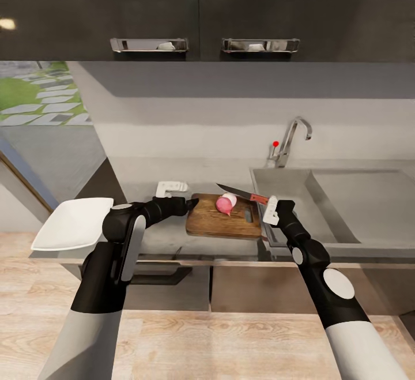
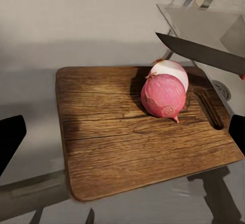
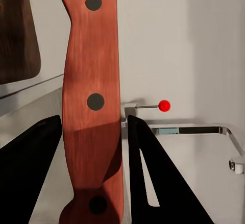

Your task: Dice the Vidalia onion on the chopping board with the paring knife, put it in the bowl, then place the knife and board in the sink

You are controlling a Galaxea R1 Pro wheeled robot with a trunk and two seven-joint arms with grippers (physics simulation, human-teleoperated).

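Right gripper [image 1: 270, 210]: your fingers clamp the paring knife [image 1: 241, 194] by its orange-red handle (blade reaches over the board's far edge).
Left gripper [image 1: 173, 187]: your jaws stand apart, holding nothing, just beside the chopping board [image 1: 222, 224].
Onion [image 1: 226, 203]: two halves resting on the board.
Bowl [image 1: 72, 223]: on the countertop [image 1: 138, 178], well left.
Sink [image 1: 346, 195]: right of the board.

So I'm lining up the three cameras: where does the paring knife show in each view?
Head view: the paring knife lies over the chopping board's far right corner, handle at the right gripper.
Left wrist view: its dark blade enters from the right, above the onion.
Right wrist view: its orange-red handle stands between the gripper fingers.
Landmark shared by the head and right wrist views: the tap's red knob.
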